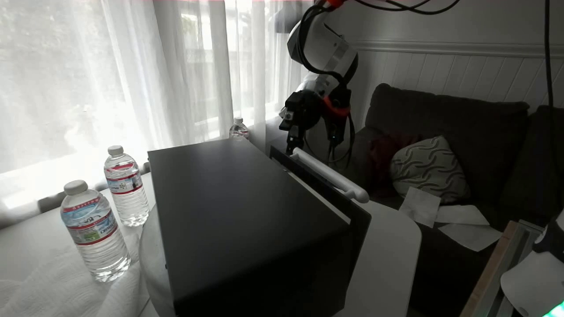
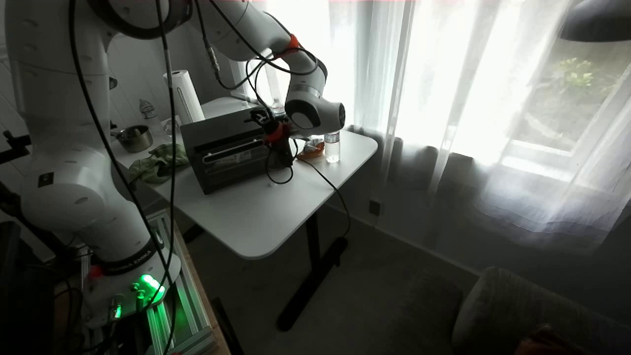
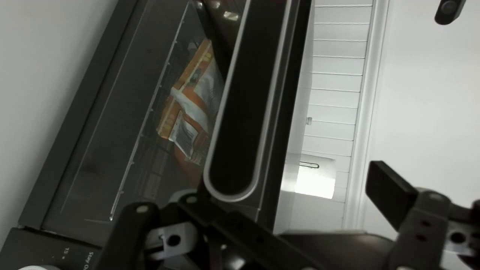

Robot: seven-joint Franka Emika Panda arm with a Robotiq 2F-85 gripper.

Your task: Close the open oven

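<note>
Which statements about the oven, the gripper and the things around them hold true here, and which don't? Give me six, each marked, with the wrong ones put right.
1. The oven door leans outward from the top of the oven, leaving a gap. True.
2. The gripper is fully shut. False: the wrist view shows the gripper open.
3. A green cloth lies on the white table. True.
4. The metal saucepan sits on top of the oven. False: the metal saucepan stands beside the green cloth.
5. In an exterior view, the nearest water bottle lies on its side. False: that water bottle stands upright.
6. The patterned cushion rests on the dark sofa. True.
</note>
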